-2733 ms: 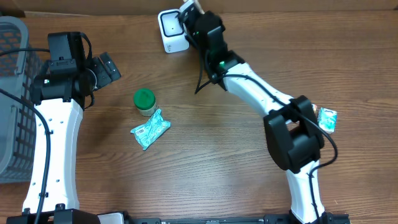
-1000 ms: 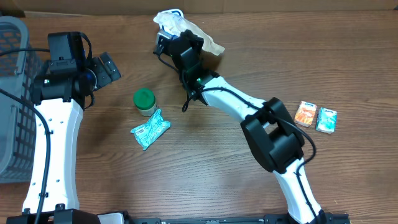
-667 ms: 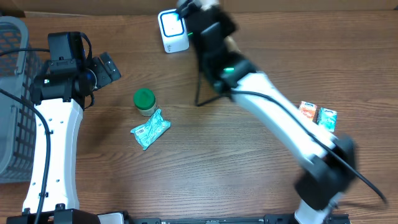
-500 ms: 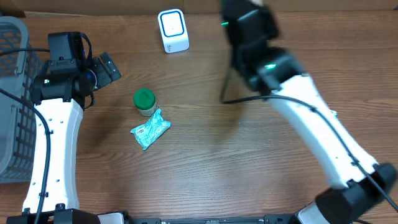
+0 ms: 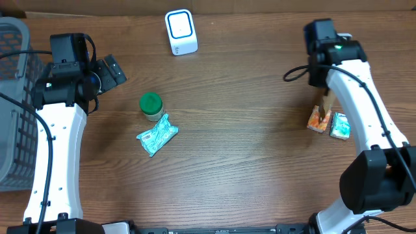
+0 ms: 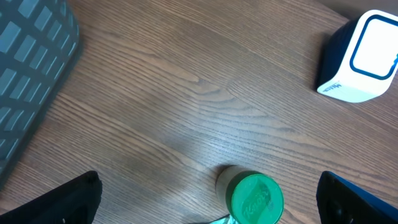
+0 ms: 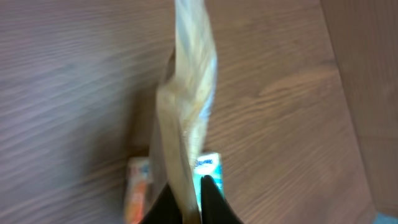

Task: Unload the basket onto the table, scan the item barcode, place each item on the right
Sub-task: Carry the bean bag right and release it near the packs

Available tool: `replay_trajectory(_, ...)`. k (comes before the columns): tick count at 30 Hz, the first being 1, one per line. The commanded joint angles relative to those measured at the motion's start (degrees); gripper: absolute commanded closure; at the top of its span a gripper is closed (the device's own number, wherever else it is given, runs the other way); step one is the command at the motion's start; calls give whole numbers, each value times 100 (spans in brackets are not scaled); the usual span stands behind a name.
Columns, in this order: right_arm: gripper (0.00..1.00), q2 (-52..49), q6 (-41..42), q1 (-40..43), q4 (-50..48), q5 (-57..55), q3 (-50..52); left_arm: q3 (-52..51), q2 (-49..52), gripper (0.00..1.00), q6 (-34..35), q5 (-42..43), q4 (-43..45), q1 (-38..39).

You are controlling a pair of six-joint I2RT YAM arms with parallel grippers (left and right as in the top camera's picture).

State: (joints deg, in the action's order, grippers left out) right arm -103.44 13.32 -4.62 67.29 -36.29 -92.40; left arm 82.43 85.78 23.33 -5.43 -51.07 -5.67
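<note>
Over the right side of the surface [image 5: 247, 162], the right fingers [image 7: 212, 202] pinch a pale packet [image 7: 189, 106] by one end, so that in the wrist view it stands out from them thin and edge-on. It hangs just above an orange packet [image 5: 317, 119] and a teal packet [image 5: 340, 125] lying side by side, well apart from the white scanner [image 5: 181, 31] at the far edge. The left fingers [image 6: 74, 202] are spread wide with nothing between them, parked near the basket [image 5: 13, 97]. A green-lidded jar [image 5: 151, 104] and a crinkled wrapper [image 5: 156, 134] lie close by, untouched.

So low over the two small packets and so far from the scanner, the pale packet looks bound for that pile rather than the scanner window, though nothing here proves it has been read. If that is the step, the free end should come down onto bare wood just beside the orange packet, not on top of it. Tilting the wrist would let the broad face settle flat. The fingers should part only once the packet rests on the surface, then rise straight up so the soft film does not cling and drag its neighbours.

If it has not been read, it must cross to the scanner with the printed face turned to the window; with only its edge showing, I cannot tell where the barcode sits
</note>
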Motion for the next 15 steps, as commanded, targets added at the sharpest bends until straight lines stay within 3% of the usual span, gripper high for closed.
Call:
replay_trajectory(1,89,76,140,210,-13,13,57,-7,48,1,-151,-74,15,-20)
replay_trajectory(6,85,76,-46,398,48,-66,57,-7,48,1,-151,-72,15,-20)
replay_trajectory(10,73,74,42,452,299,-55,59,-7,48,0,-151,-72,15,-20)
replay_trajectory(11,67,76,39,455,306,-4,59,-7,48,0,-151,-72,15,-20)
replay_trajectory(15,29,76,37,452,225,358,44,-7,48,0,-151,-72,15,-20)
